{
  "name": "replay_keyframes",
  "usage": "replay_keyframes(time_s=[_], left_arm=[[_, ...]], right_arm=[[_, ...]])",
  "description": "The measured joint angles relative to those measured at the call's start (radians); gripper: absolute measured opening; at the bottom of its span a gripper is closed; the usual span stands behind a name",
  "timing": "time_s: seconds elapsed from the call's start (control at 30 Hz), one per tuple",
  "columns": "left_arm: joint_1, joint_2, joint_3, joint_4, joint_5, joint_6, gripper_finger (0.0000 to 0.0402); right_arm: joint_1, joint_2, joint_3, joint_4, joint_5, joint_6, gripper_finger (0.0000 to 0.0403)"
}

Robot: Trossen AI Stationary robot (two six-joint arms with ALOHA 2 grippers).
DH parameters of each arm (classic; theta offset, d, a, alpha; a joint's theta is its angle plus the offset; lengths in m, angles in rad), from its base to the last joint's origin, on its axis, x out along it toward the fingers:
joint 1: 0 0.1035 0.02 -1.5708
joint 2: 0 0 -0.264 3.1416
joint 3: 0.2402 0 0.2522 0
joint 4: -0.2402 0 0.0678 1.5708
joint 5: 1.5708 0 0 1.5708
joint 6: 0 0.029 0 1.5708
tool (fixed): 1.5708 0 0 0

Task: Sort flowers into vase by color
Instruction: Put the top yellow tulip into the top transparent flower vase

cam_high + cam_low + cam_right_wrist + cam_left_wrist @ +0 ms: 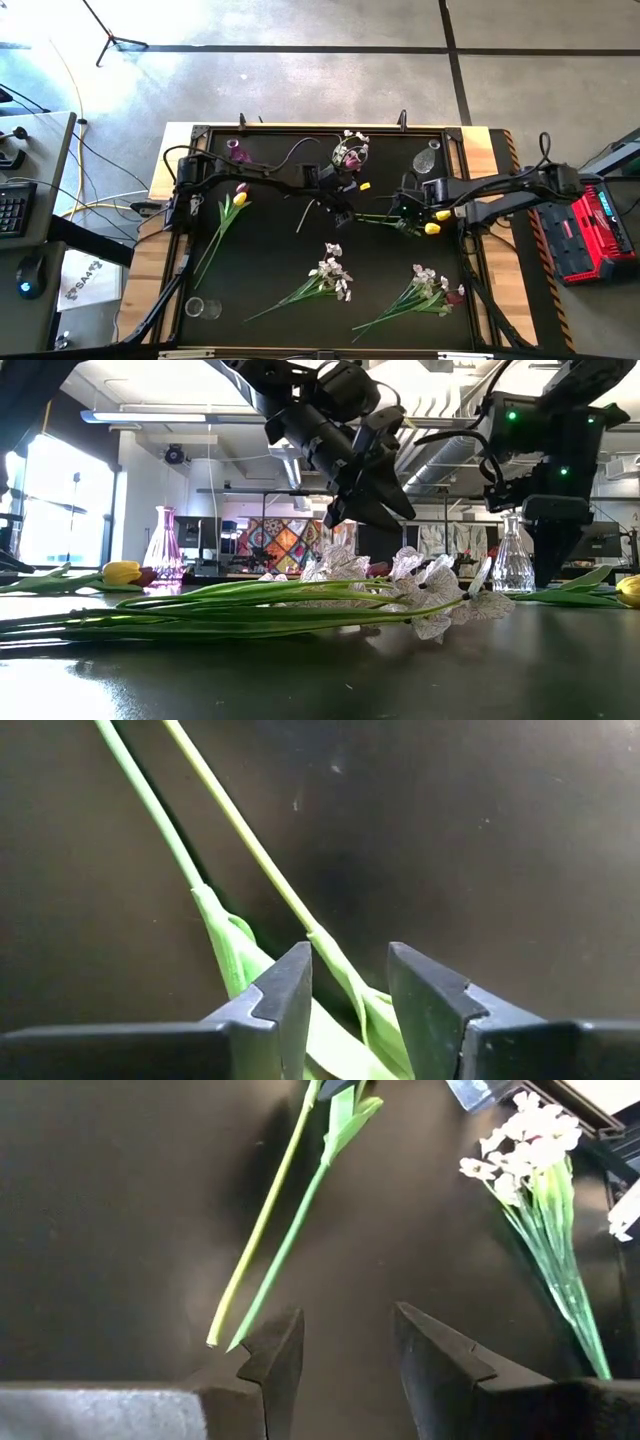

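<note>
Two green stems lie on the black table between my grippers, and a yellow tulip head lies by my right arm. My right gripper is open and low over these stems. Its fingers stand on either side of one leafy stem without visibly touching it. My left gripper is open and empty, raised above the table, just past the cut ends of the stems. A yellow and a maroon tulip lie at the left. Two white sprays lie near the front.
A pink vase, a clear vase holding white blossoms and another clear vase stand along the far edge. A small clear glass lies at the front left. The table has a raised frame.
</note>
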Motion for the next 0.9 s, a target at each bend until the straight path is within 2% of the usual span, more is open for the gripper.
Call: replay_keyframes(time_s=[0.27, 0.4, 0.63, 0.77, 0.9], left_arm=[[0.018, 0.000, 0.000, 0.009, -0.007, 0.052, 0.0142], [0.020, 0.000, 0.000, 0.008, -0.036, 0.076, 0.0142], [0.020, 0.000, 0.000, 0.013, -0.043, 0.112, 0.0142], [0.019, 0.000, 0.000, 0.013, -0.043, 0.117, 0.0142], [0.018, 0.000, 0.000, 0.013, -0.047, 0.111, 0.0142]], right_arm=[[-0.034, 0.007, -0.014, 0.031, -0.020, -0.067, 0.0078], [-0.057, 0.007, -0.039, 0.056, -0.045, -0.012, 0.0052], [-0.062, 0.007, -0.055, 0.077, -0.075, -0.008, 0.0018], [-0.059, 0.005, -0.037, 0.051, -0.107, 0.010, 0.0023], [-0.059, 0.005, -0.005, 0.055, -0.107, 0.006, 0.0061]])
